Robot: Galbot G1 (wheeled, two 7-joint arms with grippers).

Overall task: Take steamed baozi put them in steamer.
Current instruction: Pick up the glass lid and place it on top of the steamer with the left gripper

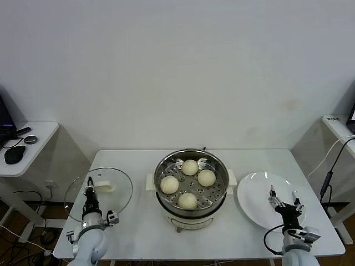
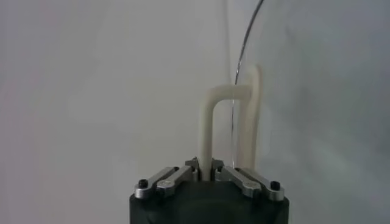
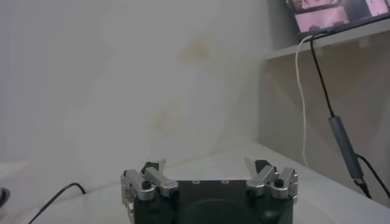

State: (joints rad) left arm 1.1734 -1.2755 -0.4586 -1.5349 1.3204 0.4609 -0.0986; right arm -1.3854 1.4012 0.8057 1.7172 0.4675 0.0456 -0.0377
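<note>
Several cream-white steamed baozi (image 1: 189, 167) lie on the perforated tray inside the shiny steamer (image 1: 165, 163) at the table's middle. Left of it a round glass lid (image 1: 119, 194) is held at a tilt. My left gripper (image 1: 89, 187) is shut on the lid's white handle (image 1: 104, 187). In the left wrist view the handle's white post (image 2: 207, 128) runs down between the closed fingers of the left gripper (image 2: 206, 172). My right gripper (image 1: 284, 200) stands open and holds nothing, over the bare white plate (image 1: 255, 195) right of the steamer. The right wrist view shows the right gripper (image 3: 210, 167) with its fingers wide apart.
A low side table (image 1: 39, 133) with a few small dark objects stands at the far left. A dark cable (image 1: 327, 180) hangs by a shelf at the far right. The white table's front edge (image 1: 194, 256) runs just before both arms.
</note>
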